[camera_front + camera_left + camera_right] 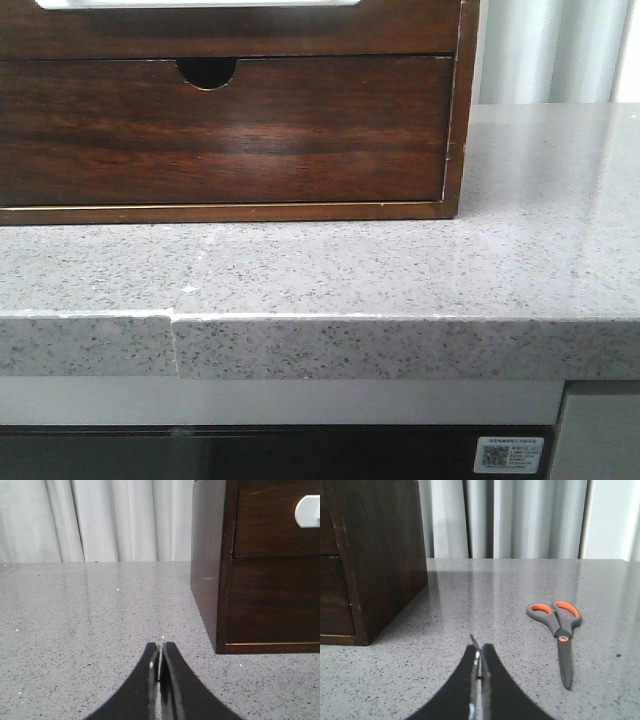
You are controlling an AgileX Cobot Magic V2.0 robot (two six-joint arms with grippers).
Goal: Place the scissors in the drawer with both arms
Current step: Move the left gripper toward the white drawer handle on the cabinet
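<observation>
Two grippers, left gripper (160, 655) and right gripper (481, 655), both with jaws pressed together and holding nothing, scissors (559, 630) lying flat on the grey desk (510, 590), well apart from the wooden cabinet (375, 550).

Right gripper (480, 652) low over grey speckled countertop (485, 605), black fingers (495, 680) pressed together, nothing between them. Scissors (559, 630) flat on countertop, blades closed, grey handles with orange-lined loops, loops toward curtain, tip toward camera; clearly apart from gripper. Dark brown wooden cabinet (380, 555) on countertop on other side of gripper from scissors, well apart from them; side panel glossy, part of drawer fronts visible at frame edge. Pale pleated curtain (520, 520) behind countertop.
</observation>
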